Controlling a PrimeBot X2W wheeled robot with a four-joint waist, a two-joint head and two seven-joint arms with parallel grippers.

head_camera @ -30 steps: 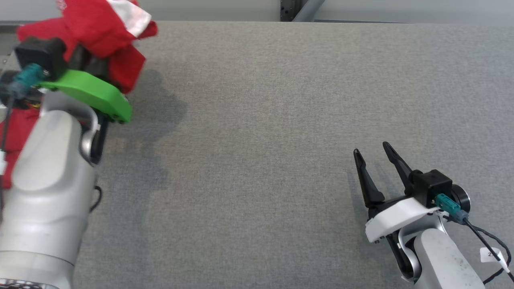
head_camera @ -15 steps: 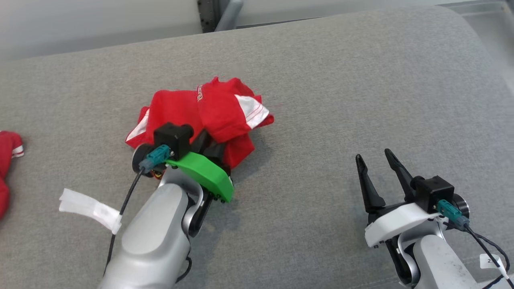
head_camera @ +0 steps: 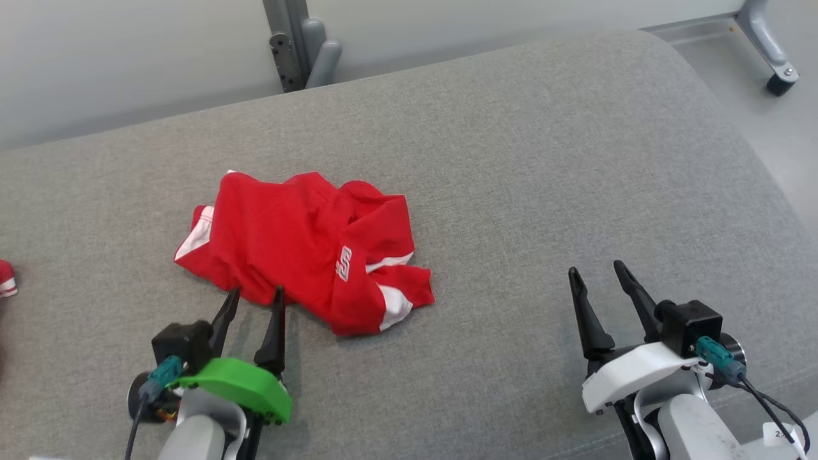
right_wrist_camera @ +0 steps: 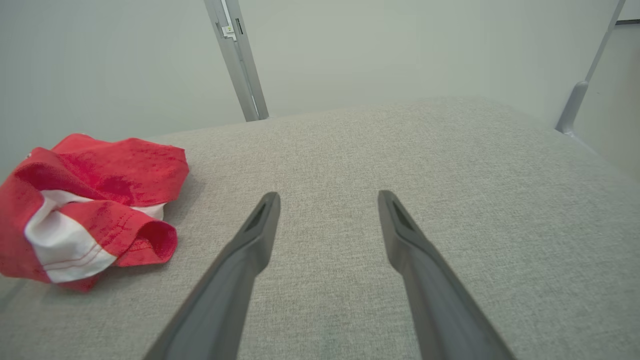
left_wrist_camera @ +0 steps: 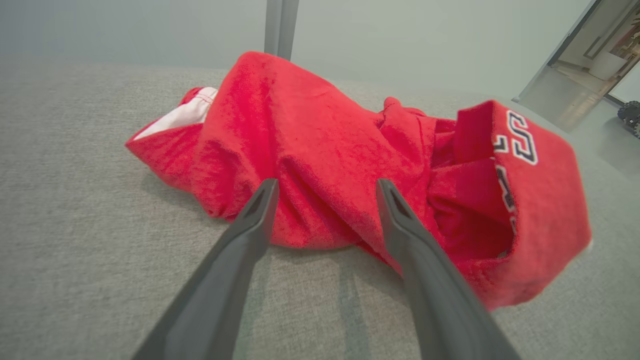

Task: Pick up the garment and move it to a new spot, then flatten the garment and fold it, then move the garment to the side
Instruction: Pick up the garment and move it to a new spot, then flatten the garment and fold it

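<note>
The garment (head_camera: 307, 246) is a red piece with white trim and lettering, lying crumpled on the grey padded table (head_camera: 543, 160) left of centre. It also shows close up in the left wrist view, garment (left_wrist_camera: 350, 165), and at the left of the right wrist view, garment (right_wrist_camera: 90, 200). My left gripper (head_camera: 255, 295) stands open just at the garment's near edge, its fingertips apart with nothing between them; left gripper (left_wrist_camera: 325, 185). My right gripper (head_camera: 595, 271) stands open over bare table at the lower right, well away from the cloth; right gripper (right_wrist_camera: 327, 197).
Another red and white piece of cloth (head_camera: 5, 280) peeks in at the left edge. A grey metal post (head_camera: 300, 45) rises behind the table's far edge. The table's rounded right edge drops to the floor, where a frame leg with a caster (head_camera: 776, 80) stands.
My left gripper has let go of the garment and drawn back to its near edge; the cloth now lies spread lower on the table. The head camera has shifted. My right gripper stays open.
</note>
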